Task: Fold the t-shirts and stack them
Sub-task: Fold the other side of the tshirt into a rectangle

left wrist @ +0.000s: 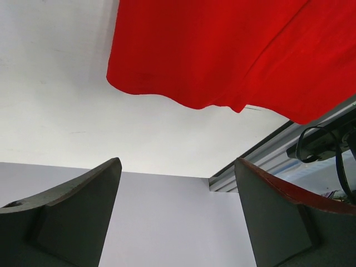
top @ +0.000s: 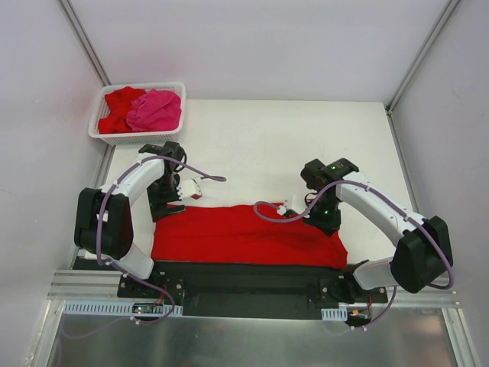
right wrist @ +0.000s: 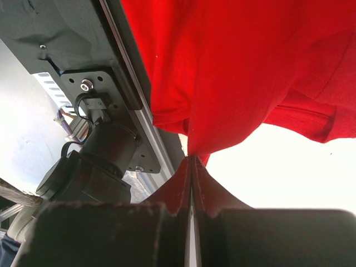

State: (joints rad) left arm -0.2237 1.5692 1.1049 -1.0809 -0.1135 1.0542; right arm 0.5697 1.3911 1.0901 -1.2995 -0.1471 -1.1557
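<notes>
Top view. 1 red t-shirt [top: 248, 235] lies spread in a wide band along the near edge of the white bench [top: 306, 145], between the 2 arm bases. Its near hem touches the black rail [top: 244, 274] at the bench front. The left claw [top: 191, 187] is over bare bench just beyond the shirt's far left corner, clear of the cloth. The right claw [top: 289, 208] is at the shirt's far edge, right of the middle. A white basket [top: 98, 131] stands at the far left corner of the bench. It holds a pink t-shirt [top: 155, 111] and, beside it on the left, a second red t-shirt [top: 118, 105], both crumpled.

Left wrist view. The left claw [left wrist: 178, 164] is released: its 2 dark fingers [left wrist: 72, 217] stand wide apart with nothing between them. The red t-shirt [left wrist: 222, 50] fills the upper part of this view, its wavy edge lying flat on the bench [left wrist: 55, 111], well apart from the fingertips.

Right wrist view. The right claw [right wrist: 192, 158] is clenched, grasping the red t-shirt [right wrist: 239, 72]. The 2 fingers [right wrist: 167, 189] meet on a pinch of cloth at their tips, and folds fan out from that pinch. White bench [right wrist: 289, 172] shows beside the cloth. The rail [right wrist: 128, 83] and an arm base lie to the other side.
</notes>
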